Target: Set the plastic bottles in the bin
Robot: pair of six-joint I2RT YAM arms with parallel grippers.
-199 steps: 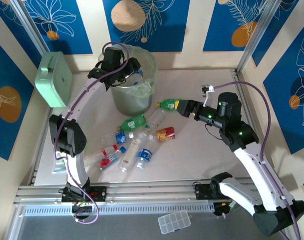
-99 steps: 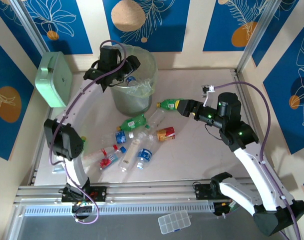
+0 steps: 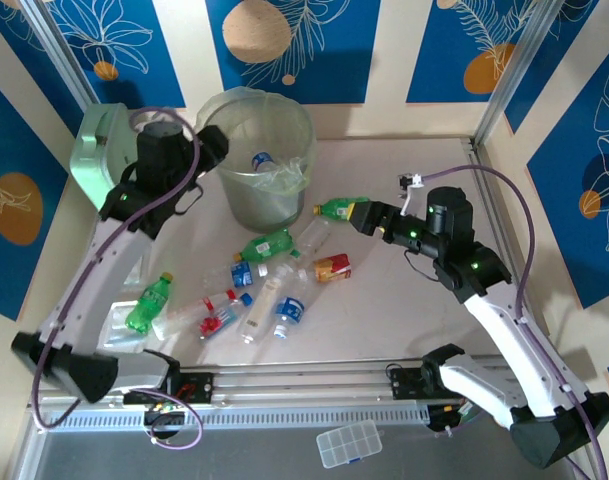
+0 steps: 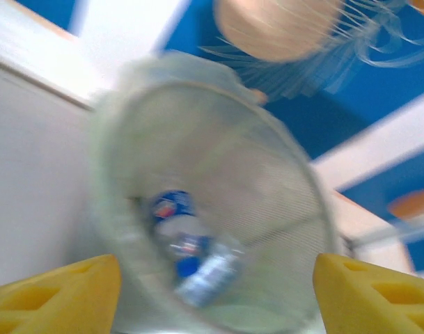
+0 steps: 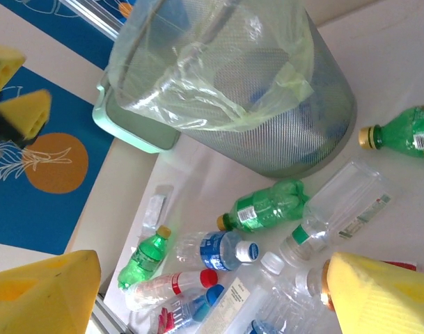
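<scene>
**A:** Which bottle do you go for next?

**B:** Start near you. The loose bottles (image 3: 274, 285) lie heaped mid-tabletop (image 3: 404, 310), with a green stray (image 3: 149, 303) off to your left. Past the heap, the green bottle (image 3: 336, 208) with the yellow cap lies just beyond your right end effector (image 3: 364, 213), whose fingers are spread with nothing between them.

**A:** How does it lie?

**B:** Flat, its long axis roughly along your reach, cap pointing on toward the bin (image 3: 284, 195). You'd likely have to turn the wrist across it. Your right arm is much the nearer.

**A:** And the left?

**B:** Your left end effector (image 3: 212, 148) hangs released beside the bin's rim. The binned bottles (image 4: 187, 250) lie inside.
</scene>
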